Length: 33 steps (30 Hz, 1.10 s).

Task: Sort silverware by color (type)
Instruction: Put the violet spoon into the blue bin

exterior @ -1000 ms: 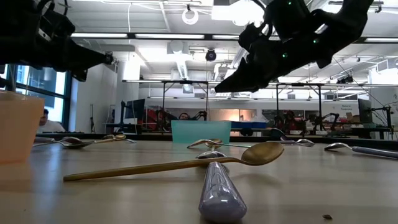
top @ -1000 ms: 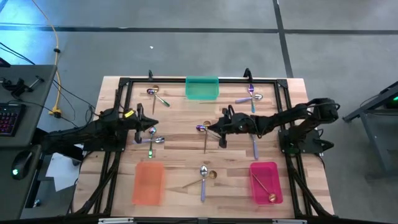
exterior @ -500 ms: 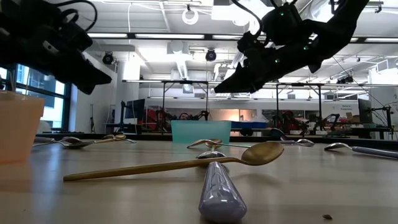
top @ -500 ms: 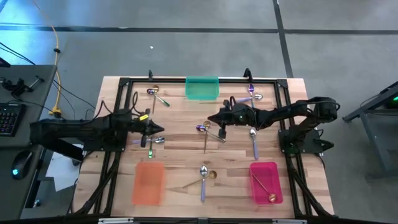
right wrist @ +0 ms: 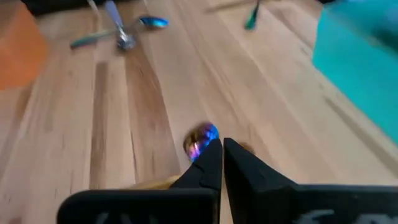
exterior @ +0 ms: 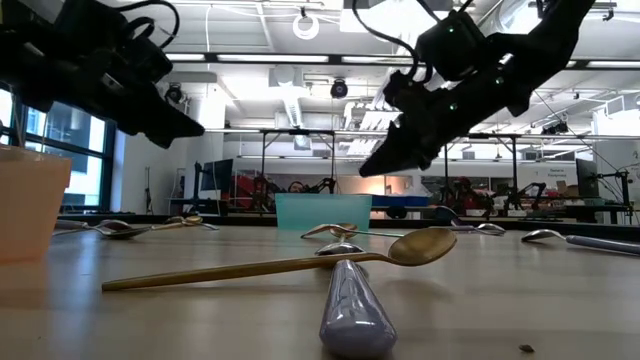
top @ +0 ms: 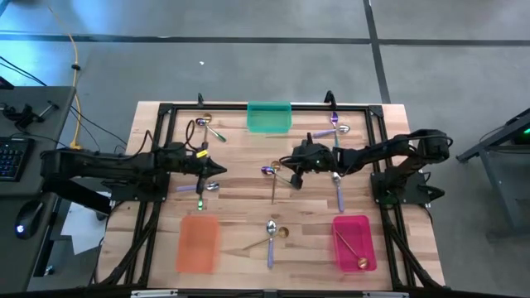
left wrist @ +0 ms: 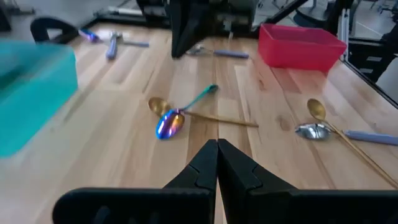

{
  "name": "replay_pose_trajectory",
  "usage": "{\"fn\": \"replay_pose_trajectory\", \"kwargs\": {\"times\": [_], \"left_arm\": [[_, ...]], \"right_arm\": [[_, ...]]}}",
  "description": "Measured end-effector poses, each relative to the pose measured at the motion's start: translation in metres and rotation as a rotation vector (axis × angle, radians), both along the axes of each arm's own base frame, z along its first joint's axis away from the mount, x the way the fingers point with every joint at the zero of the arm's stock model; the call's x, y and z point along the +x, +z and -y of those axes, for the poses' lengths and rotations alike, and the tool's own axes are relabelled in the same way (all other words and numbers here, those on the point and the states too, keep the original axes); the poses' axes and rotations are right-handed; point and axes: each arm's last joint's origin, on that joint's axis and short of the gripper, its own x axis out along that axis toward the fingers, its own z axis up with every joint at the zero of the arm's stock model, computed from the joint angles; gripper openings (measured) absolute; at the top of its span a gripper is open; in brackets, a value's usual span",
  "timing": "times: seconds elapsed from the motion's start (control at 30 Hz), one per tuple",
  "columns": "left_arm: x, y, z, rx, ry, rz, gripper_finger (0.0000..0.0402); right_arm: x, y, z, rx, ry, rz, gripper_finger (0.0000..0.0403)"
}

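Observation:
Slim spoons lie scattered on the wooden table. An iridescent spoon [top: 267,170] [left wrist: 171,121] [right wrist: 202,138] lies across a gold spoon [top: 273,189] at mid-table. My right gripper [top: 284,162] [right wrist: 222,144] hovers shut just right of that pair, pointing down-left, holding nothing. My left gripper [top: 219,170] [left wrist: 217,144] is shut and empty, raised above the table near a spoon cluster [top: 203,185]. A silver spoon [top: 270,236] and a gold spoon [exterior: 280,263] lie crossed near the near edge. Another gold spoon [top: 354,247] lies in the pink tray [top: 368,223].
The green tray [top: 269,117] stands at the far edge and the orange tray [top: 198,242] near left. More spoons lie far left [top: 207,126], far right [top: 335,128] and right of centre [top: 338,189]. A black frame [top: 248,106] rims the table. Bare wood lies between the trays.
My left gripper has reached toward the table's right, out over the spoon cluster, and tipped downward. My right gripper has tipped its fingers down toward the iridescent spoon, shifting slightly toward the far edge. No spoon has moved.

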Motion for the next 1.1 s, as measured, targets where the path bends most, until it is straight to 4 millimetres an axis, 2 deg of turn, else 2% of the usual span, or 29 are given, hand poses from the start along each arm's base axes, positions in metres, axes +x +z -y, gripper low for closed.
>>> {"fn": "replay_pose_trajectory", "kwargs": {"times": [0.2,0.37,0.47,0.67,0.77,0.87,1.1], "left_arm": [[0.002,0.004,-0.002,0.049,0.033,0.063,0.0],[-0.005,-0.004,-0.001,0.054,0.049,0.158,0.0],[-0.011,-0.011,0.001,0.049,0.051,0.184,0.0],[-0.011,-0.011,0.001,0.058,0.05,0.189,0.0],[-0.011,-0.011,0.001,0.067,0.049,0.189,0.0],[-0.011,-0.011,0.001,0.073,0.047,0.188,0.0],[-0.011,-0.011,0.001,0.074,0.046,0.183,0.0]], "right_arm": [[-0.002,-0.005,-0.01,0.032,-0.067,-0.048,0.0043],[-0.003,-0.007,-0.018,0.075,-0.095,-0.057,0.0097],[0.002,-0.002,-0.022,0.102,-0.101,-0.058,0.0115],[0.017,0.022,-0.03,0.048,-0.138,-0.172,0.0119],[0.023,0.026,-0.031,0.051,-0.183,-0.231,0.0119],[0.032,0.022,-0.031,0.079,-0.214,-0.277,0.0119],[0.058,-0.003,-0.031,0.095,-0.217,-0.433,0.0132]]}}
